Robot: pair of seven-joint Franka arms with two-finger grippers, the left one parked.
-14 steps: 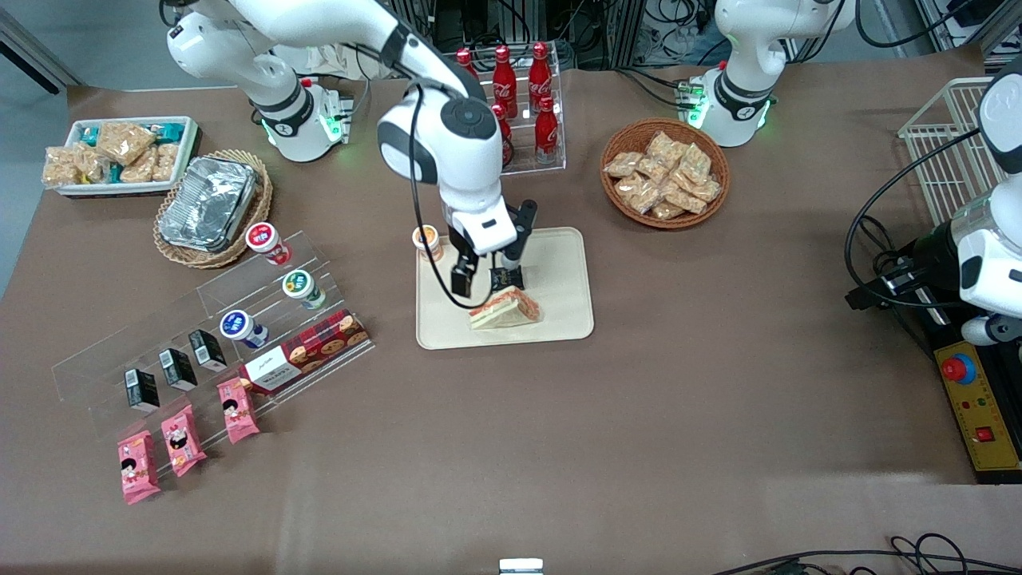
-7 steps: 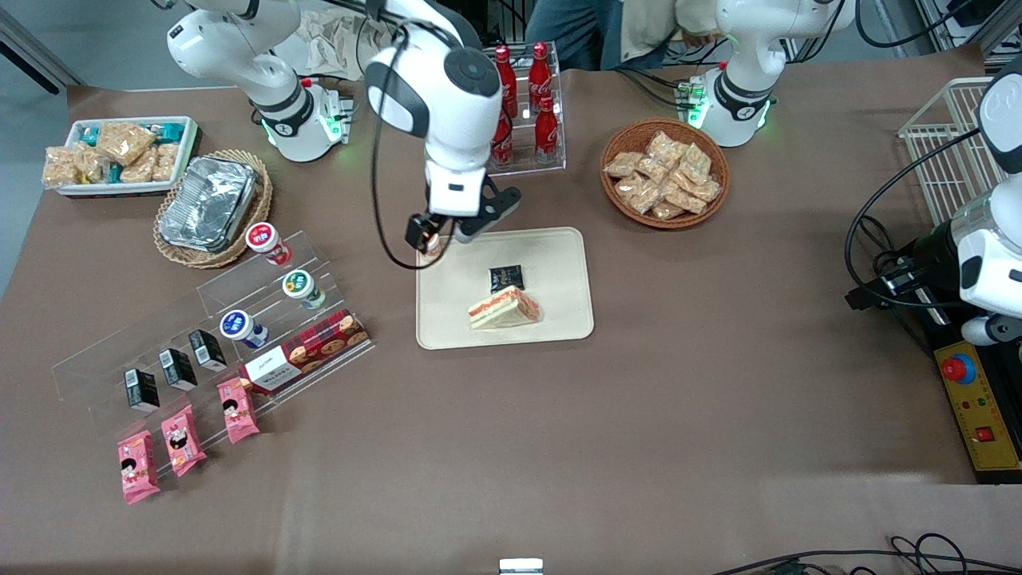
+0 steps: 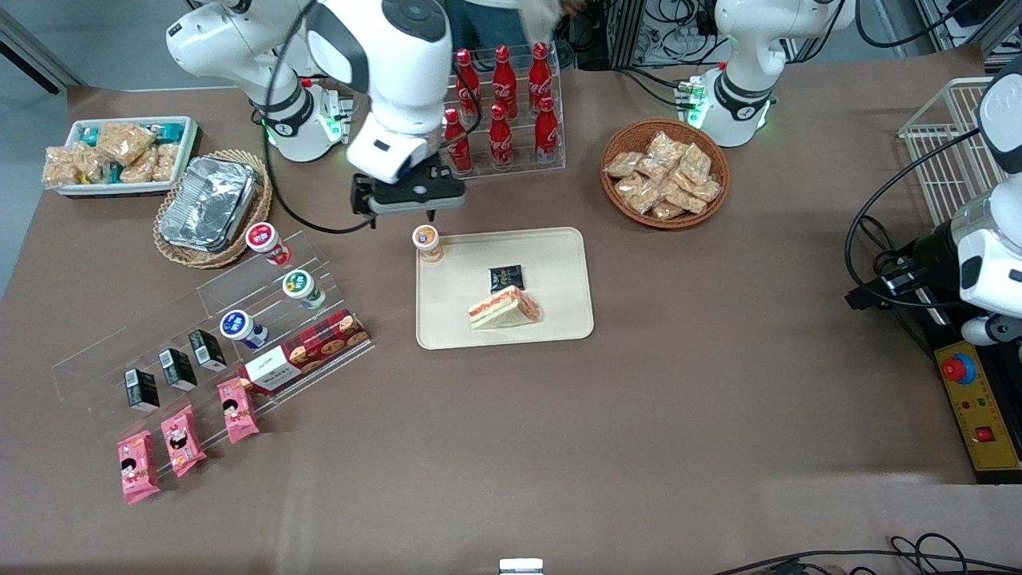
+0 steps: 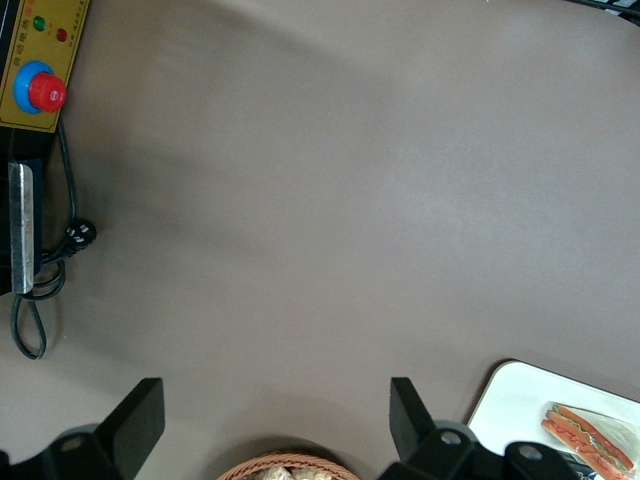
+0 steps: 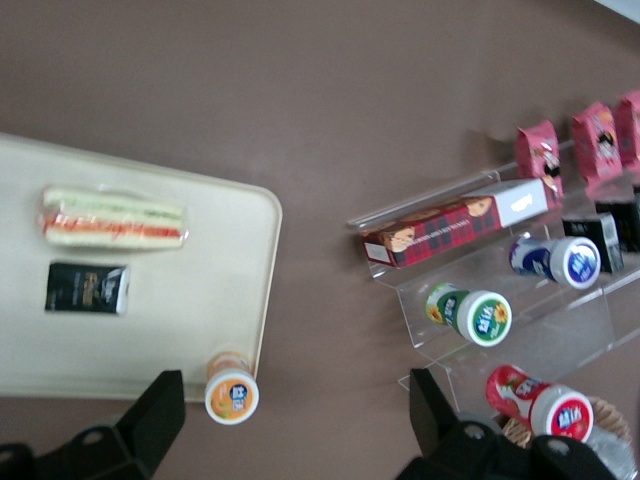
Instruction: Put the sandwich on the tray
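The wrapped wedge sandwich (image 3: 505, 308) (image 5: 113, 217) lies on the cream tray (image 3: 559, 271) (image 5: 190, 300), near the tray's edge closest to the front camera. It also shows in the left wrist view as the sandwich (image 4: 590, 437) on the tray's corner (image 4: 510, 395). My gripper (image 3: 409, 201) (image 5: 292, 420) hangs open and empty high above the table, farther from the front camera than the tray and well apart from the sandwich. Its fingers (image 5: 160, 415) stand wide apart.
A small black packet (image 3: 505, 277) (image 5: 88, 288) lies on the tray, and an orange-lidded cup (image 3: 428, 240) (image 5: 232, 393) stands at its corner. Red bottles (image 3: 501, 104) fill a clear rack. A stepped acrylic stand (image 3: 239, 319) holds cups and boxes. Baskets (image 3: 664, 172) hold snacks.
My gripper has let go of the sandwich, risen and drawn away from the tray toward the arm's base. The sandwich has stayed on the tray.
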